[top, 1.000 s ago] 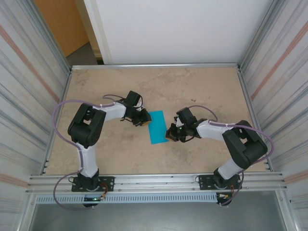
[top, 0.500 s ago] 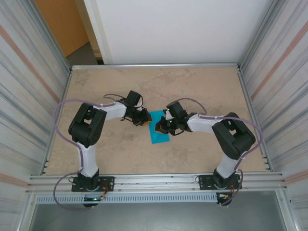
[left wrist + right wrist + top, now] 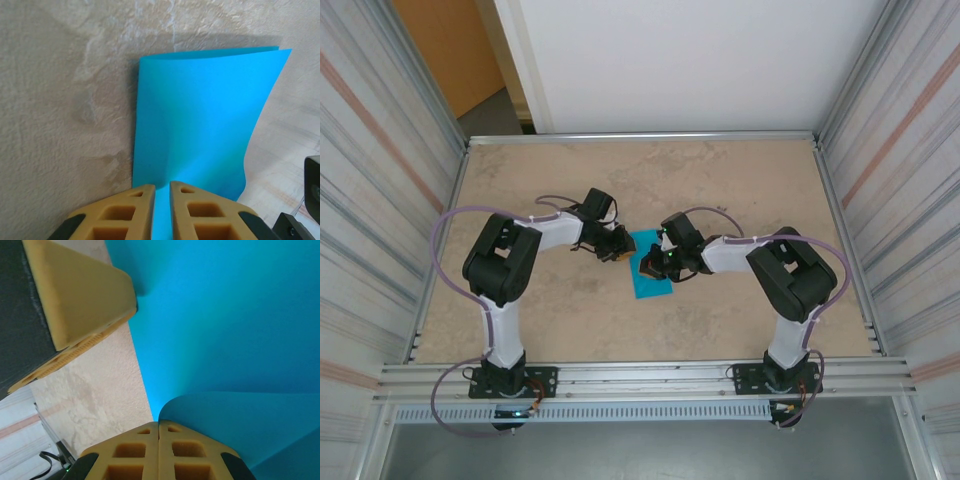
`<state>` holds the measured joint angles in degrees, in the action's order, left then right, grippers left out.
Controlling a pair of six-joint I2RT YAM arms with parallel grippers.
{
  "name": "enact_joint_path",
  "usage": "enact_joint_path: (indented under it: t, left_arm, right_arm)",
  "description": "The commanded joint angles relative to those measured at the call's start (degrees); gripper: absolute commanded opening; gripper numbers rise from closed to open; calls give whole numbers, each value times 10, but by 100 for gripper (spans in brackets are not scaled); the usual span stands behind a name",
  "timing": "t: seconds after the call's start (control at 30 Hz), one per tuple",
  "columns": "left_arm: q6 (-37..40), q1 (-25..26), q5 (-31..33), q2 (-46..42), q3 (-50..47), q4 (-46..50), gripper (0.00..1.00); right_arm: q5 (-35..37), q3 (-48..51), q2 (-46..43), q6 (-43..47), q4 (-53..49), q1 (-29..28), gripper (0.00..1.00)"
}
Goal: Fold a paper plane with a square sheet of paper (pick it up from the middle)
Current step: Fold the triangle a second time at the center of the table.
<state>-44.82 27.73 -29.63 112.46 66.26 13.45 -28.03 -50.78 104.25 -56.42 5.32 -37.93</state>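
Turquoise paper (image 3: 651, 274), folded double, lies at the middle of the table (image 3: 720, 180) between both grippers. The left gripper (image 3: 618, 247) is at its left edge, jaws almost together with the sheet showing between them. The right gripper (image 3: 654, 262) is over the paper, jaws pressed together at a lifted, curling flap; whether they hold it I cannot tell.
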Motion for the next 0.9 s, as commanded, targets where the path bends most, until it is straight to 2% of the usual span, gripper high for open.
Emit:
enact_joint_path:
  t: [0.0,0.87]
  left_arm:
    - [10,1,8,24,-4,39,17]
    - [12,4,3,25,-5,40,17]
  right_arm:
    - [18,-11,9,-8,10,-5,0]
    - [28,-21,22,3,-1,-3,0]
